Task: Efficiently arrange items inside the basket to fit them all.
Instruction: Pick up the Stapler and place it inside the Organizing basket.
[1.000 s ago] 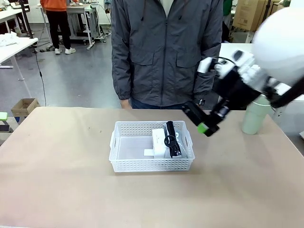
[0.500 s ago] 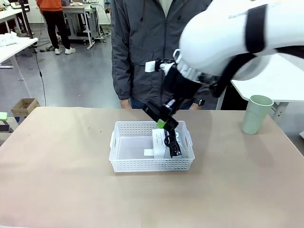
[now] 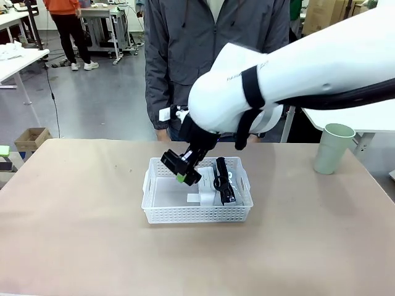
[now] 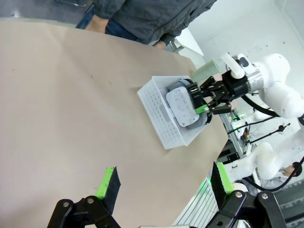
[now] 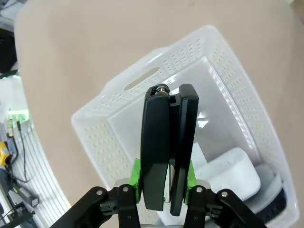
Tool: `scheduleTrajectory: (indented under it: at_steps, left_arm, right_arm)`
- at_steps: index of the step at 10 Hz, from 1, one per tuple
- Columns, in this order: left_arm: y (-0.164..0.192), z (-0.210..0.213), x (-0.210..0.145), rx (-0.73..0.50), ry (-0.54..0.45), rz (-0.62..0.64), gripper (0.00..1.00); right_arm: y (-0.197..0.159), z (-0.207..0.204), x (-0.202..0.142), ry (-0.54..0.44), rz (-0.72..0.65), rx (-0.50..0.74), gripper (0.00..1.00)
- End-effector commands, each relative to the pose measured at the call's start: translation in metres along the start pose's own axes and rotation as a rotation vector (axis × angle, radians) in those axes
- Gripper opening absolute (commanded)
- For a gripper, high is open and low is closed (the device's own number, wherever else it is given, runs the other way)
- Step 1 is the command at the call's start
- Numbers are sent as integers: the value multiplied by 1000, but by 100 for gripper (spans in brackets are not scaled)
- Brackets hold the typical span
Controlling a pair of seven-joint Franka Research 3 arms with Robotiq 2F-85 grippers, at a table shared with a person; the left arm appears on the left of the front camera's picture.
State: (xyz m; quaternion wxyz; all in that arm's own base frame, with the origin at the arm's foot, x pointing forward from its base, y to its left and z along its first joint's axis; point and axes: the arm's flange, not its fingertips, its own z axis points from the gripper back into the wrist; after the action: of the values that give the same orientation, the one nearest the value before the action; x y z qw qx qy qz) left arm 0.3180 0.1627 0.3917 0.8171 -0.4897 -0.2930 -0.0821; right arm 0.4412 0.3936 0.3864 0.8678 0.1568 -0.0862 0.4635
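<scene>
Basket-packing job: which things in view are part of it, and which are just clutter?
Job: white basket, small white box, grey pouch, black stapler in the right end effector, pale green cup.
Clutter: cardboard box on the floor, background table.

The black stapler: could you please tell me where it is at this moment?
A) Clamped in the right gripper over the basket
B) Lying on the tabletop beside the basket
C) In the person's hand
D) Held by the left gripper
A: the black stapler sits clamped between the green pads of the right gripper, over the bare floor of the shallow white perforated plastic basket.
</scene>
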Motion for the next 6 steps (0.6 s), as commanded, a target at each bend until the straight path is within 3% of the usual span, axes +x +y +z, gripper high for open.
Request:
scheduleTrajectory:
  at_steps: [1,4,6]
  left_arm:
    - [-3,2,0,-9,3,13,100]
    - [-3,2,0,-9,3,13,100]
    - [-3,2,0,-9,3,13,100]
  right_arm:
    - [1,-28,9,23,-21,3,42]
    - [-3,-71,9,122,-14,42,42]
    - [-4,-74,11,146,-8,42,42]
